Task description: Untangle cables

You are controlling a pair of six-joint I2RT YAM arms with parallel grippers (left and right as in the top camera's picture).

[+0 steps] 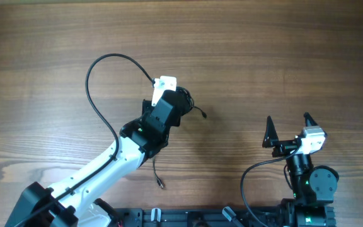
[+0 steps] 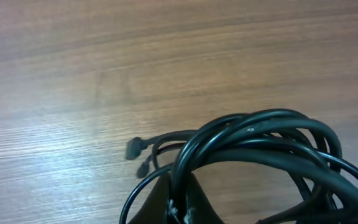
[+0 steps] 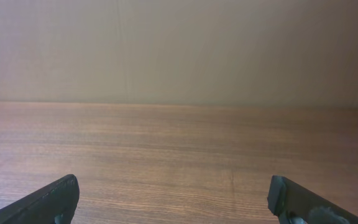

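The cables [image 1: 185, 103] are a small black knot at the table's middle, held at the tip of my left gripper [image 1: 180, 106]. One thin strand ends in a plug [image 1: 203, 115] to the right. Another strand hangs by the arm and ends in a plug [image 1: 161, 185] on the table. In the left wrist view the coiled cables [image 2: 266, 140] fill the right side, with two plug ends [image 2: 133, 148] to their left. My left gripper [image 2: 180, 202] is shut on a strand of the bundle. My right gripper [image 1: 288, 124] is open and empty at the right, far from the cables; it also shows in the right wrist view [image 3: 173, 199].
A thicker black robot cable [image 1: 96, 63] loops from the left wrist camera [image 1: 164, 84] back to the arm. The right arm's own cable [image 1: 251, 173] curls near the front edge. The wooden table [image 1: 282, 50] is bare around both arms.
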